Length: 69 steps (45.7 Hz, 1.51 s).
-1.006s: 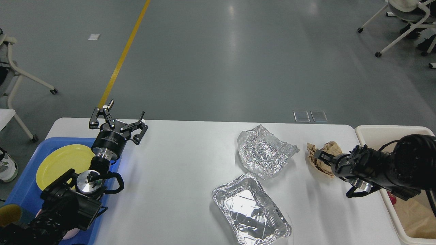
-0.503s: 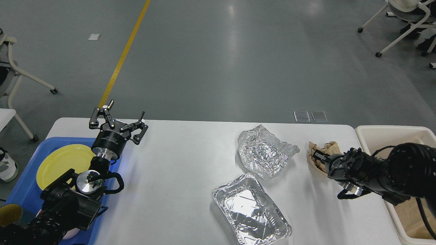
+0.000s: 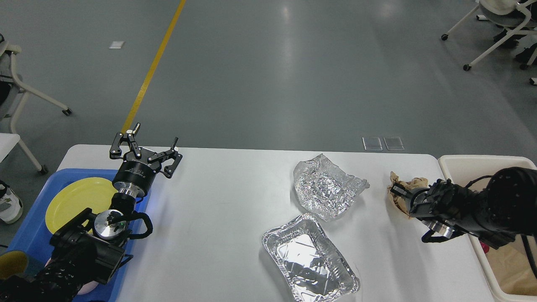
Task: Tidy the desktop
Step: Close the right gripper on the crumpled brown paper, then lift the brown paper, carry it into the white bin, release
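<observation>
The white desktop (image 3: pixel 218 201) holds a crumpled foil sheet (image 3: pixel 325 186), an empty foil tray (image 3: pixel 308 260) and a crumpled brown paper (image 3: pixel 413 184). My right gripper (image 3: pixel 398 193) comes in from the right and is shut on the brown paper near the desktop's right end, beside the cream bin (image 3: pixel 470 164). My left gripper (image 3: pixel 156 134) is open and empty, pointing level and forward over the desktop's far left edge, next to the blue tray (image 3: pixel 29 226).
A yellow plate (image 3: pixel 75 199) lies in the blue tray. The cream bin holds brown paper (image 3: pixel 512 264) and something red. Rolling chairs stand on the floor at the far right (image 3: pixel 499 25) and the far left (image 3: pixel 25 92).
My right gripper has drawn back to the right toward the cream bin, and the brown paper has moved with it. The left arm has not moved.
</observation>
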{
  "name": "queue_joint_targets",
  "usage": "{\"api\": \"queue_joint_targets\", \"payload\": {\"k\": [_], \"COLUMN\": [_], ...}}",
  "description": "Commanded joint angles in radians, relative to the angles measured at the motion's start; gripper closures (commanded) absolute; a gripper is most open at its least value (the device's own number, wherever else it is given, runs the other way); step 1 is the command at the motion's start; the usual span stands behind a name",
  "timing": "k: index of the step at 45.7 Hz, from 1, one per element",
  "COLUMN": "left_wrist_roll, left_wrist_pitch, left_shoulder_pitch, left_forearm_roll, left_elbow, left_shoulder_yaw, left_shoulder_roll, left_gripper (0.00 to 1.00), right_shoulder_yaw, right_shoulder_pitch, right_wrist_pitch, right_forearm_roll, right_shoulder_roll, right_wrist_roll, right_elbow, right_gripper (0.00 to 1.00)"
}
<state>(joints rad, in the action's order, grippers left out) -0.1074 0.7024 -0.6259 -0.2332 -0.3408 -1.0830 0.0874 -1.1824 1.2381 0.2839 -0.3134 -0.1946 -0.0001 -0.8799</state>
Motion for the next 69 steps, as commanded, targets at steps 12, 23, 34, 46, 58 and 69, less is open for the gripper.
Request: {"api": "queue_joint_targets", "payload": {"k": [12, 23, 34, 46, 58, 69], "left_wrist_roll": [0.0, 0.0, 0.0, 0.0, 0.0, 0.0], "left_wrist_pitch": [0.0, 0.0, 0.0, 0.0, 0.0, 0.0], "left_shoulder_pitch": [0.0, 0.002, 0.0, 0.002, 0.002, 0.002], "left_forearm_roll": [0.0, 0.0, 0.0, 0.0, 0.0, 0.0], "left_elbow": [-0.001, 0.0, 0.0, 0.0, 0.0, 0.0], "left_shoulder_yaw": [0.0, 0.0, 0.0, 0.0, 0.0, 0.0], "left_shoulder_roll": [0.0, 0.0, 0.0, 0.0, 0.0, 0.0], "left_gripper": [0.0, 0.0, 0.0, 0.0, 0.0, 0.0], "right_shoulder_yaw": [-0.016, -0.049, -0.134, -0.341, -0.333, -0.312], "right_shoulder_pitch": [0.535, 0.948, 0.9, 0.445, -0.027, -0.356], "right_wrist_pitch": [-0.113, -0.448, -0.442, -0.184, -0.101, 0.001], "right_forearm_roll": [0.252, 0.353, 0.401, 0.379, -0.002, -0.101], "right_shoulder_roll": [-0.199, -0.203, -0.186, -0.197, -0.227, -0.193], "right_wrist_roll": [0.11, 0.308, 0.347, 0.275, 0.117, 0.048], "right_elbow": [-0.562, -0.865, -0.817, -0.34, 0.067, 0.467], "right_gripper": [1.0, 1.0, 1.0, 1.0, 1.0, 0.0]}}
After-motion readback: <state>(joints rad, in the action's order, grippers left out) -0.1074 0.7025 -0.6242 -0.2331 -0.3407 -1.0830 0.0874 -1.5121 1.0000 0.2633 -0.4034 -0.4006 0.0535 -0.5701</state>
